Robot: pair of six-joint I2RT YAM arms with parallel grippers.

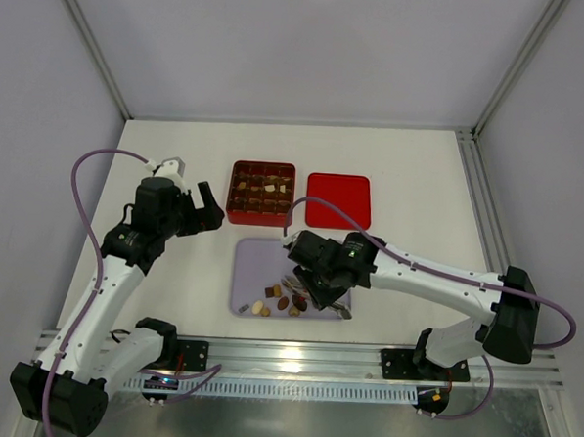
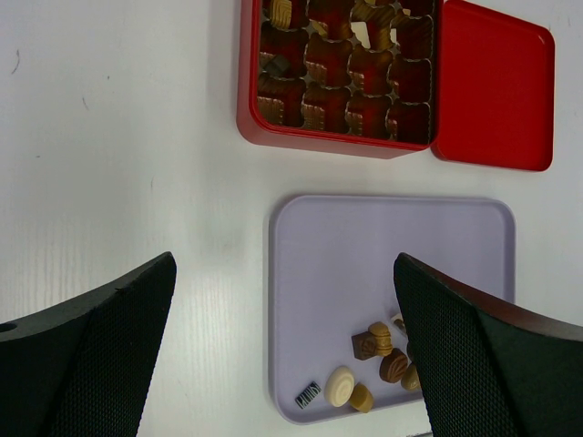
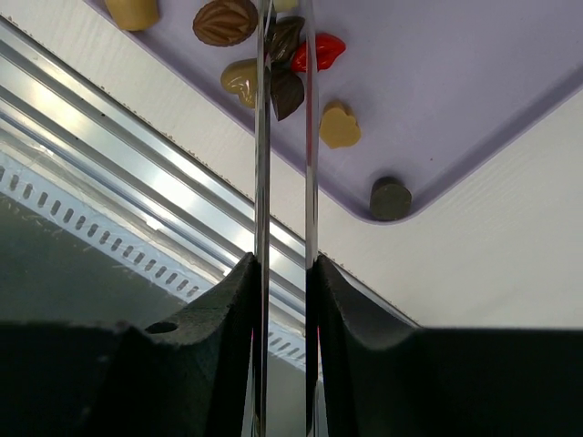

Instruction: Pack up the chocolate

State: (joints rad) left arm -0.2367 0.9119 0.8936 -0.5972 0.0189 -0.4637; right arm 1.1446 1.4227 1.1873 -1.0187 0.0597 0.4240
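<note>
Lilac tray (image 2: pixel 392 264) sits at the near side of the bench (image 1: pixel 178 144). The red box (image 2: pixel 244 100) is set just beyond it, with the lid (image 1: pixel 338 199) laid beside the box on the right, so the compartments are left reachable. Some compartments are seen filled and others bare red, so packing is judged partly done.

The chocolate (image 1: pixel 278 304) not yet packed is bunched along the tray's near edge (leaf, heart and lip shapes are made out in the right wrist view).

Right hand (image 1: pixel 303 297) hangs over that bunch, thin blades set narrow, one on either side of a pale yellow piece (image 3: pixel 286 41). The narrow setting is presumably chosen so that close neighbours, a red piece (image 3: pixel 321 50) and a tan heart (image 3: pixel 239 80), are not nudged. Whether the piece is actually clenched cannot be told.

Left hand (image 2: pixel 284 264) is released, spread wide and empty. It is raised to the left of the box, probably kept out of the working lane.
</note>
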